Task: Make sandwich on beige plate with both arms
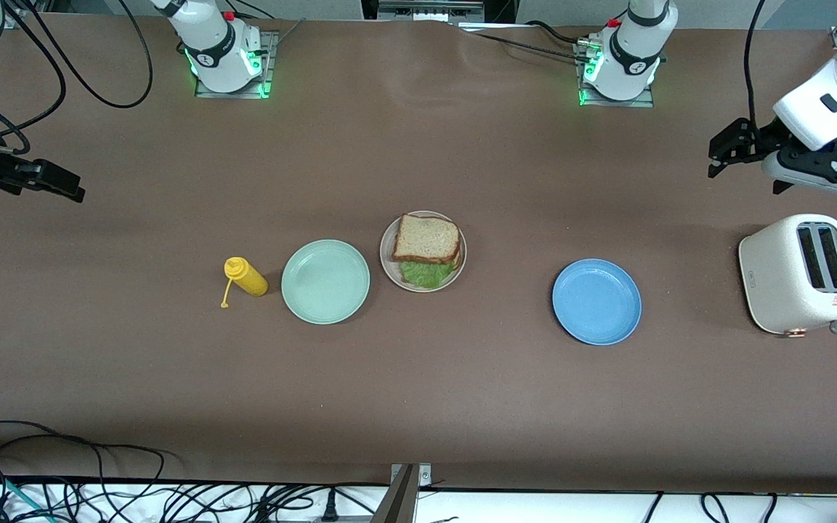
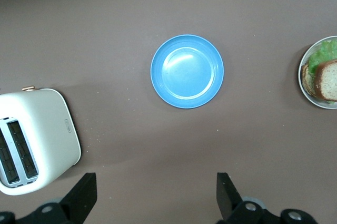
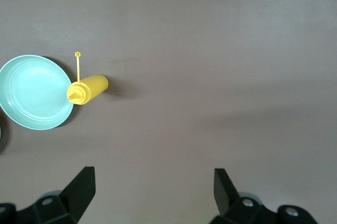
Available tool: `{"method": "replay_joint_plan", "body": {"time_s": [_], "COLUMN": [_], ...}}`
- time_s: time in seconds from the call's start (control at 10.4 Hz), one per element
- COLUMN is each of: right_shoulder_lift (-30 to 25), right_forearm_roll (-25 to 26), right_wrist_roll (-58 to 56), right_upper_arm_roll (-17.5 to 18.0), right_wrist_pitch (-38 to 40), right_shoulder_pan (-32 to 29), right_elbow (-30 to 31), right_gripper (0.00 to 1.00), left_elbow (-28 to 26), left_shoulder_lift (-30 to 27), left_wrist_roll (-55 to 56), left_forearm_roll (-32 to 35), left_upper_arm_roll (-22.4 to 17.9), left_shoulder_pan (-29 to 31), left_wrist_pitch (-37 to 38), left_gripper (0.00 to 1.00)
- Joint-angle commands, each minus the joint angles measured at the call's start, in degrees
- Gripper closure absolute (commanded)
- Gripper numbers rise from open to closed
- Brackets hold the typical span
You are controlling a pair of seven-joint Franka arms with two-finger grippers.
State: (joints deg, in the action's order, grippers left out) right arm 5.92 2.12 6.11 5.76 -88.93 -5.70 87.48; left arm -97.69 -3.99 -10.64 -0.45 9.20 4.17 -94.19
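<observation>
The sandwich [image 1: 426, 240], two brown bread slices with green lettuce [image 1: 426, 273] sticking out between them, lies on the beige plate [image 1: 388, 267] mid-table. It shows at the edge of the left wrist view [image 2: 325, 79] on the plate [image 2: 302, 79]. My left gripper [image 1: 722, 154] hangs open and empty in the air at the left arm's end of the table, above the toaster. In its wrist view the gripper [image 2: 156, 195] is over bare table. My right gripper [image 1: 62, 187] hangs open and empty at the right arm's end; in its wrist view the gripper [image 3: 154, 192] is over bare table.
A mint-green plate [image 1: 325, 281] lies beside the beige plate, with a yellow squeeze bottle [image 1: 245, 277] lying on its side next to it. A blue plate [image 1: 596, 301] lies toward the left arm's end. A white toaster [image 1: 800, 272] stands farther toward that end.
</observation>
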Motion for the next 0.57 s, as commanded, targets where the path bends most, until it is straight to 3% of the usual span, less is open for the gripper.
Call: {"method": "replay_joint_plan", "body": {"time_s": [0.0, 0.48], "right_shoulder_lift": [0.1, 0.1], "right_forearm_roll": [-0.9, -0.9], "right_wrist_roll": [-0.1, -0.1], "right_upper_arm_roll": [0.1, 0.0], "right_wrist_pitch": [0.2, 0.2], "right_shoulder_pan": [-0.2, -0.3], "right_elbow": [-0.6, -0.6], "right_gripper": [0.0, 0.0], "left_elbow": [-1.5, -0.5], "left_shoulder_lift": [-1.9, -1.1], "left_wrist_roll": [2.0, 1.4], "left_forearm_roll": [-0.6, -0.6], "left_upper_arm_roll": [-0.5, -1.0], "left_shoulder_pan": [-2.1, -2.2], "left_wrist_pitch": [-0.8, -0.5], "left_gripper": [0.0, 0.0]}}
